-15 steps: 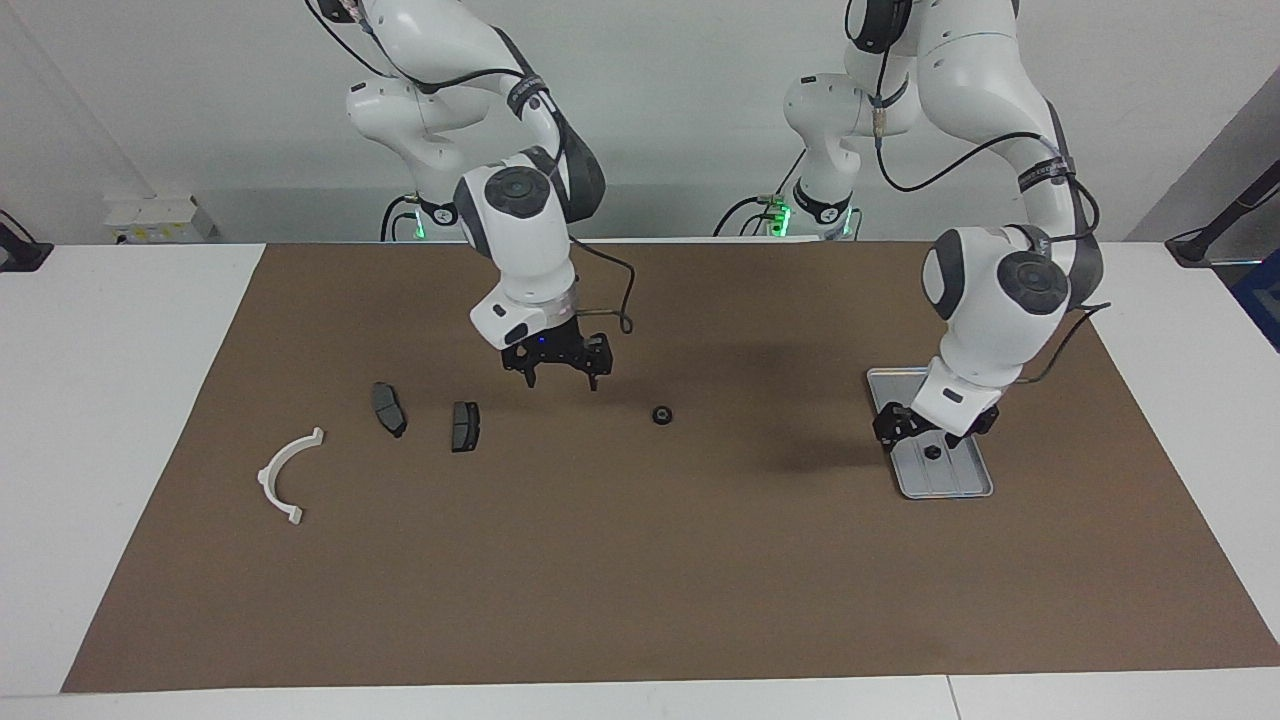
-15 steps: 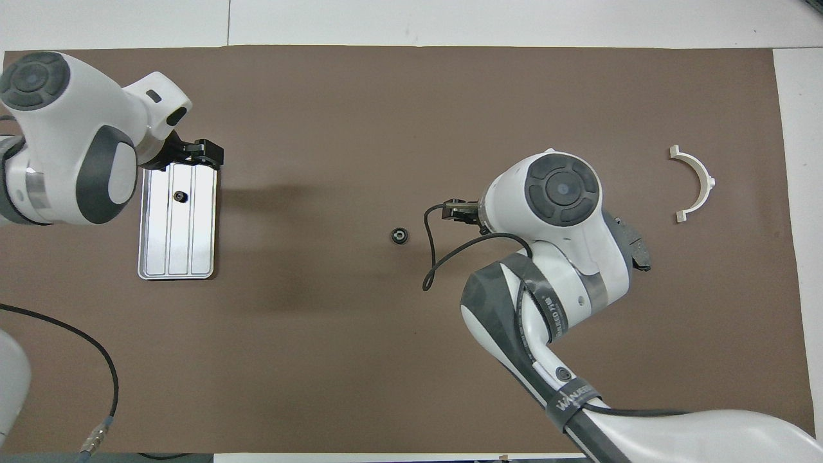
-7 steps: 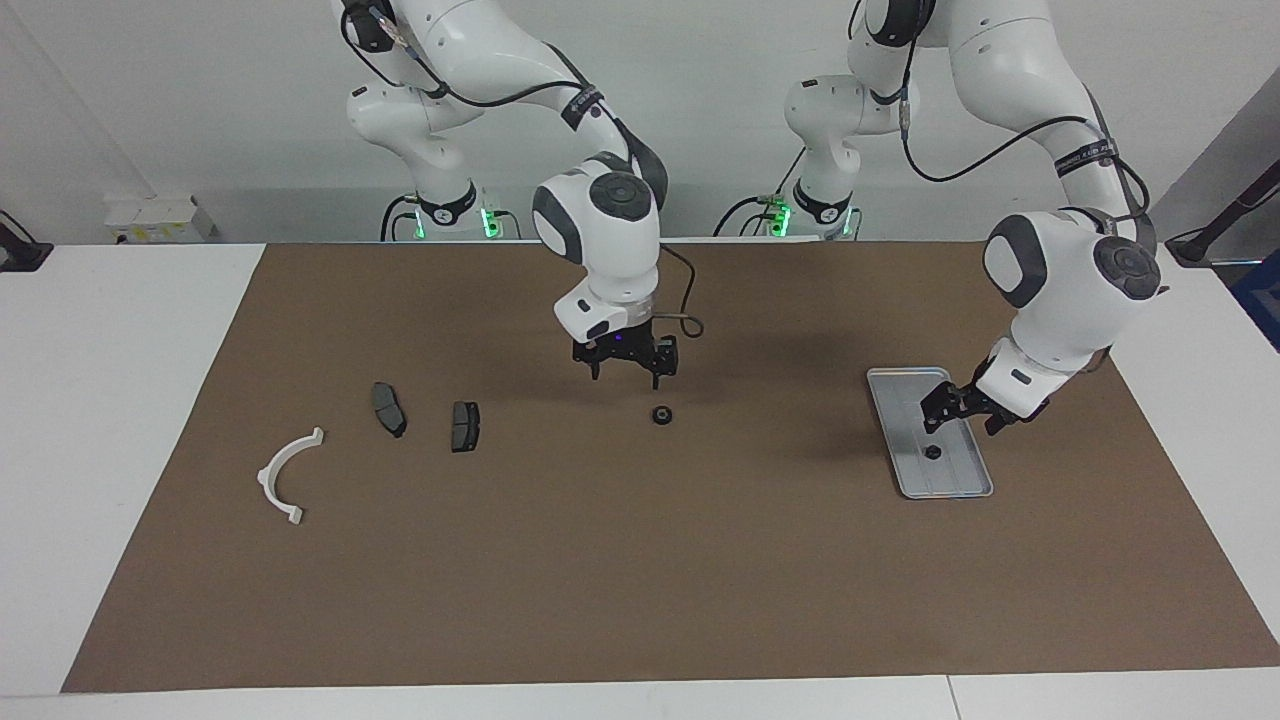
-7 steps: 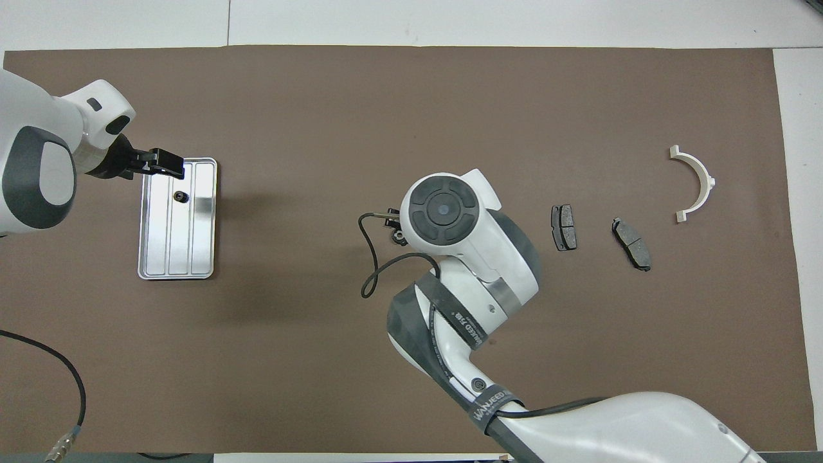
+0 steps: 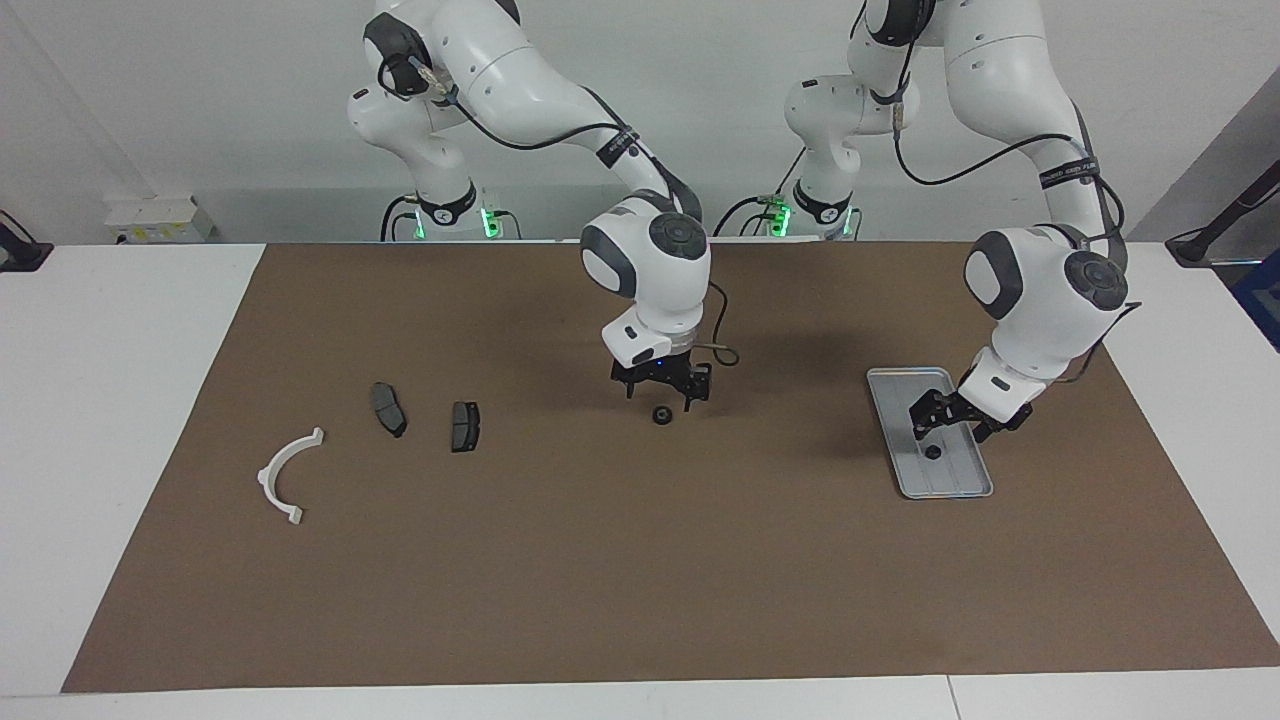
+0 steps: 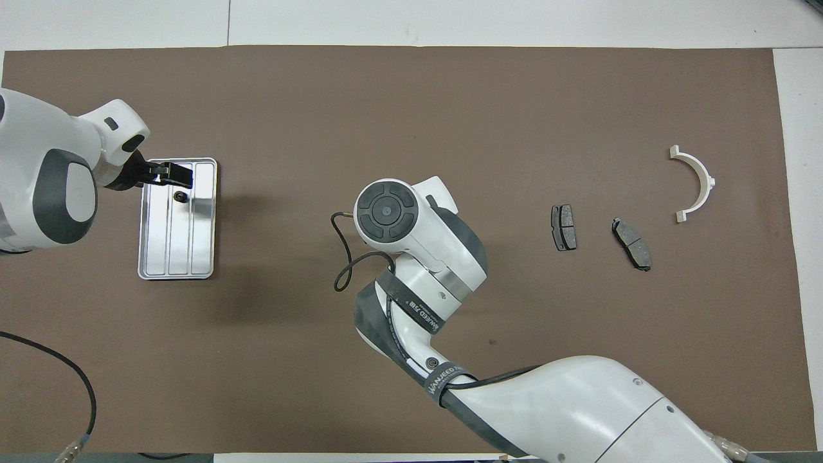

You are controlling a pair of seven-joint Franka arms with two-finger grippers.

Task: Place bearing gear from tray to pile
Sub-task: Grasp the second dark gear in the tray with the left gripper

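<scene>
2 bearing gears show: 1 (image 5: 661, 414) lies on the brown mat (image 5: 640, 560) mid-tabletop, directly under the right gripper (image 5: 661, 392), whose jaws stand apart around it. Another small gear (image 5: 932, 452) sits in the tray (image 5: 955, 484), beneath the left gripper (image 5: 948, 424), jaws apart. The pile (image 5: 390, 410) lies toward the right arm's end.

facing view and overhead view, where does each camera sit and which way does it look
Facing view: high across the table, looking at the robots; both arms show, cut off at the top, right gripper over the bearing gear, left gripper over the tray.
Overhead view: above the robots' end, looking steeply down; left arm enters from the left, right arm from the bottom.
Shared: tray, brake pads, white bracket, half a turn apart.
</scene>
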